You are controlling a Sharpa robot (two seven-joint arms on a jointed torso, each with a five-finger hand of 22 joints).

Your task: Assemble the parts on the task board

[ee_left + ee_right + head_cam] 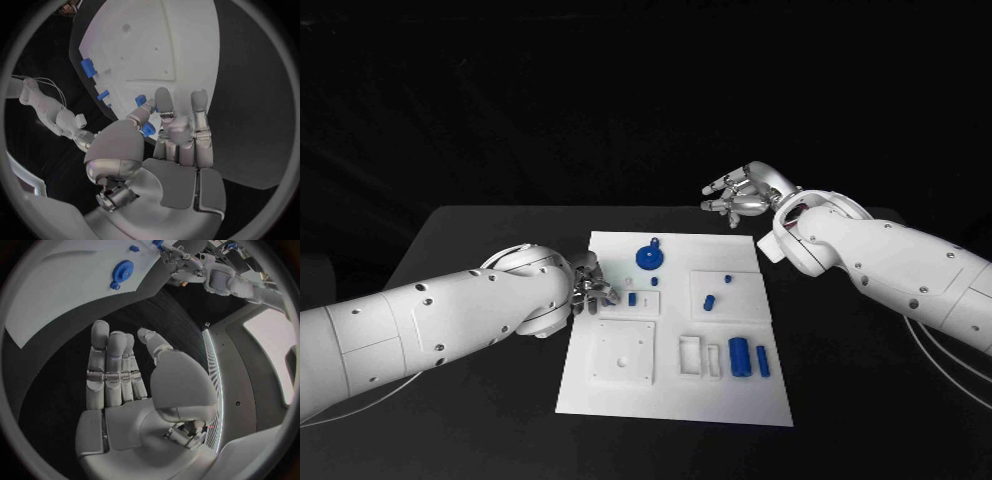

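The white task board [672, 400] lies in the middle of the black table [473, 240]. The left hand [589, 285] hovers at the board's left edge, fingers just beside a small blue peg [633, 298]. A round blue part [651, 258] sits near the board's far edge. Another small part [708, 301] lies right of centre, and two blue cylinders [749, 358] lie near the right edge. The right hand [747, 192] hovers beyond the board's far right corner, fingers loosely curled and holding nothing.
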